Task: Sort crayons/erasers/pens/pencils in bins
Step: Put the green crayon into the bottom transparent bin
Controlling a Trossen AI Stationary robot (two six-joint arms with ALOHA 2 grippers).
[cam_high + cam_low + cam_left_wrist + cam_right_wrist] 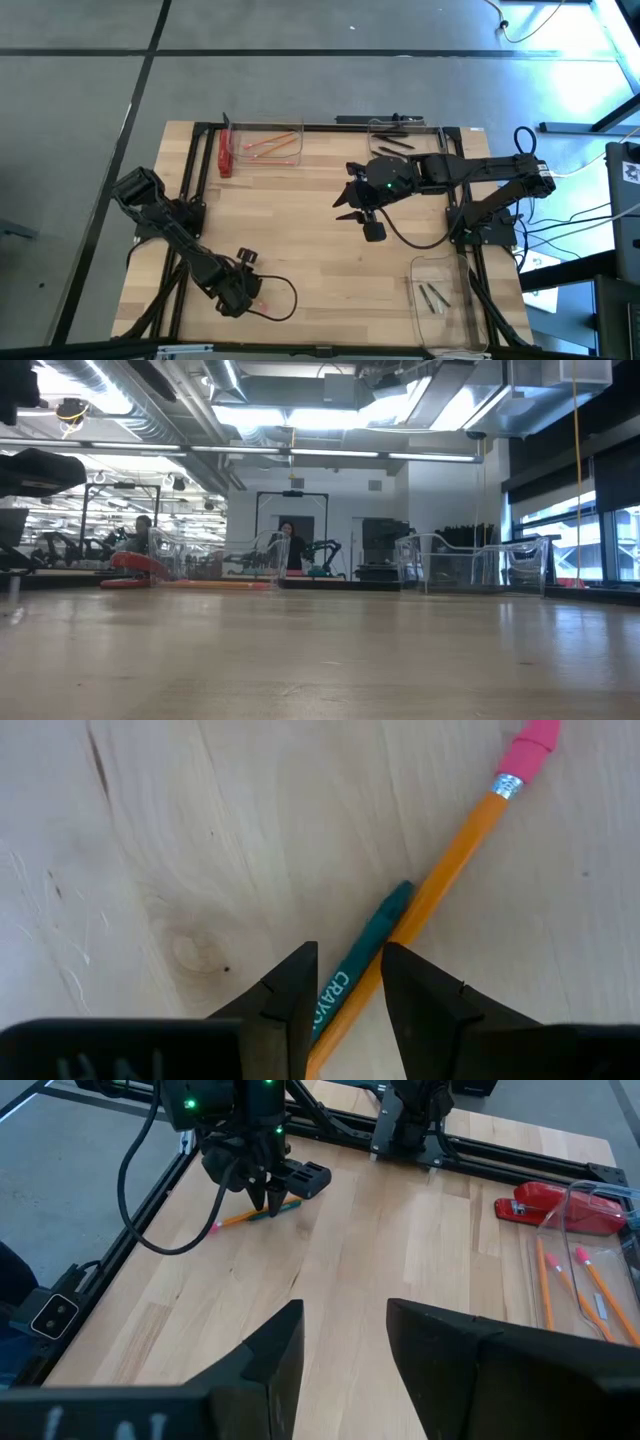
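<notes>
At the seven o'clock corner of the table [320,230] I have the left tool [345,985] down over a pencil [440,890] and a teal crayon [360,965] lying side by side and touching. Its two fingers stand apart, one on each side of the pair, and I cannot tell whether they are pressing on either one. From the right wrist view I see that same tool [268,1198] pointing down at the pencil and crayon near the table's edge.

My right tool [352,198] hangs over the middle of the table, its fingers partly open with nothing between them.

At eleven o'clock sits a bin [268,128] with several pencils [270,147] in it, and a red stapler [225,152] lies just beside it toward ten. Another bin [400,128] at one o'clock holds pens [395,146]. A third bin [445,265] at five o'clock holds a few slim dark sticks I cannot identify.
</notes>
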